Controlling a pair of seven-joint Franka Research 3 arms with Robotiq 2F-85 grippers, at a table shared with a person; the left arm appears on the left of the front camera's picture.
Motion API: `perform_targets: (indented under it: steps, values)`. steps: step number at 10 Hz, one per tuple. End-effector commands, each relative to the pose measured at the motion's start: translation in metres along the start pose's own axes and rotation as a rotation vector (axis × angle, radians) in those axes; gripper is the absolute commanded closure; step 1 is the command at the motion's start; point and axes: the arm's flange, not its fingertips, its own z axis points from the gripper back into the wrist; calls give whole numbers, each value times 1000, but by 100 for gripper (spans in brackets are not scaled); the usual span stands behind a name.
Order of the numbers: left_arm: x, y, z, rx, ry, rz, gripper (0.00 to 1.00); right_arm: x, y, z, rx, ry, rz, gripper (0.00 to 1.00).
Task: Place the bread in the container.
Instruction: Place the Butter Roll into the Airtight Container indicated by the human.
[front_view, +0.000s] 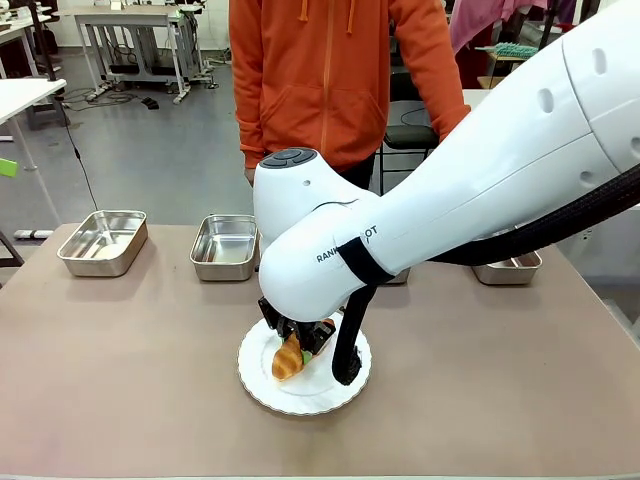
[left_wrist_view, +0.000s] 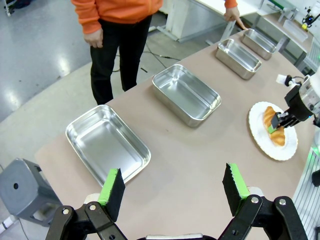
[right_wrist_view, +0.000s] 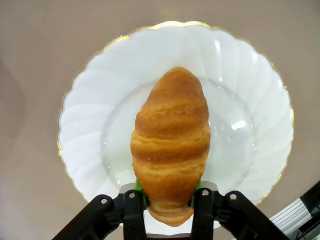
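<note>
Right gripper (right_wrist_view: 169, 205), at the 6 o'clock edge of its wrist view, is clenched on the near end of the croissant (right_wrist_view: 170, 145), whose long axis runs toward 12 o'clock over the white plate (right_wrist_view: 250, 90). Left gripper (left_wrist_view: 172, 187) hangs released. Nearest steel pan (front_view: 225, 247) lies at 11 o'clock beyond the plate in the front view.

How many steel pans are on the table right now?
4, in a row along the person's side: pan one nearest the left claw, pan two, pan three, pan four farthest.
</note>
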Motion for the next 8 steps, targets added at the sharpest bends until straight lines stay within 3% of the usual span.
perform_targets:
  steps: [1,3,5,8]
  values:
    - [0,0,1,-3,-14,1,0,25,-32,52,84,-11,58,62]
    - [0,0,1,-3,-14,1,0,59,-66,107,136,-35,151,62]
    - [0,0,1,-3,-14,1,0,110,-87,136,112,-121,307,62]
    - [0,0,1,-3,-14,1,0,191,-103,139,140,-239,764,62]
